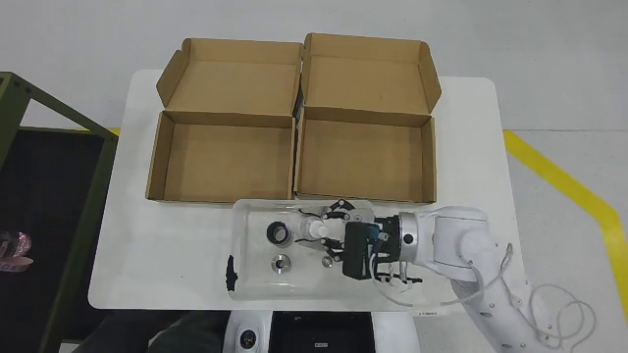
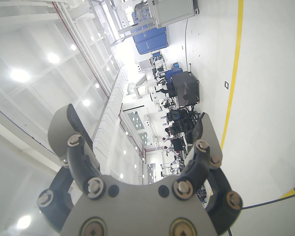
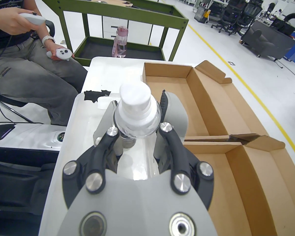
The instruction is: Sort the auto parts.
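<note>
My right claw [image 3: 137, 110] pinches a white cylindrical part [image 3: 135, 99], one finger on each side of its clear collar and the capped end poking out past my fingertips. I hold it well above the clear tray [image 1: 240, 218]. Below it a black ring [image 1: 279, 232] and a small metal piece [image 1: 281, 263] lie on the tray floor, ahead of my fingertips. Two open cardboard boxes [image 1: 221, 162] stand just beside the claw, on the side away from my body, touching each other. The part looks like moulded plastic, so I judge it light and stiff, but smooth and round enough to twist or slide in my grip. The waist under the collar seems the best hold, since the rim there should stop it slipping through; squeezing hard on the clear shell might crack it. My left claw [image 2: 137, 119] is spread wide and empty, pointing out at the hall, well away from the parts.
</note>
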Action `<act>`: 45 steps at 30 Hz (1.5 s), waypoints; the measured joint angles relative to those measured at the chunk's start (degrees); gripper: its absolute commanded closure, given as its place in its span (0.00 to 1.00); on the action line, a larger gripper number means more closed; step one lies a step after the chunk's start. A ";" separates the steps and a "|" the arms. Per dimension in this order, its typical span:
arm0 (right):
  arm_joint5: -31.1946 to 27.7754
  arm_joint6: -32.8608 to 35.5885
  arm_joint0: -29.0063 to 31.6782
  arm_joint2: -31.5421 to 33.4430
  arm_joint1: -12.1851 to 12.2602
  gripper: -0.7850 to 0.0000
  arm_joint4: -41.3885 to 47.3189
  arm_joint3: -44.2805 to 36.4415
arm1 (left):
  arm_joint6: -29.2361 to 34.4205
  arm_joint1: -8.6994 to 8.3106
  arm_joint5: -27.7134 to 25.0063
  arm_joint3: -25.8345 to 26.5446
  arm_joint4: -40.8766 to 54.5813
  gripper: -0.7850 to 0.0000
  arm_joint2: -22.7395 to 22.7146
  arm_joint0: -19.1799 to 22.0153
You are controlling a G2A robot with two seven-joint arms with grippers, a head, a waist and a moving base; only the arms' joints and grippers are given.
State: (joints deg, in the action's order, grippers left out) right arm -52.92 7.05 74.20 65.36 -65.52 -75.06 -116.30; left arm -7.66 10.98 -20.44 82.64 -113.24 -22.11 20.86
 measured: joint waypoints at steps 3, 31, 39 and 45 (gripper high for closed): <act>1.26 -1.15 -0.67 0.82 0.05 1.00 0.40 0.07 | 0.00 0.00 0.00 0.00 0.00 0.00 0.00 0.00; 8.49 -4.68 -9.31 0.36 -0.43 1.00 3.00 9.57 | 0.00 0.00 0.00 0.00 0.00 0.00 0.00 0.00; 11.52 -1.72 -15.35 -3.34 -1.45 1.00 3.11 16.71 | 0.00 0.00 0.00 0.00 0.00 0.00 0.00 0.00; 12.94 0.53 -19.04 -5.70 -2.25 1.00 4.67 22.86 | 0.00 0.00 0.00 0.00 0.00 0.00 0.00 0.00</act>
State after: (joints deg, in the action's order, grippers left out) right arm -39.98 7.58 55.17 59.66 -67.78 -70.40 -93.44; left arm -7.66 10.98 -20.44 82.64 -113.24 -22.11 20.86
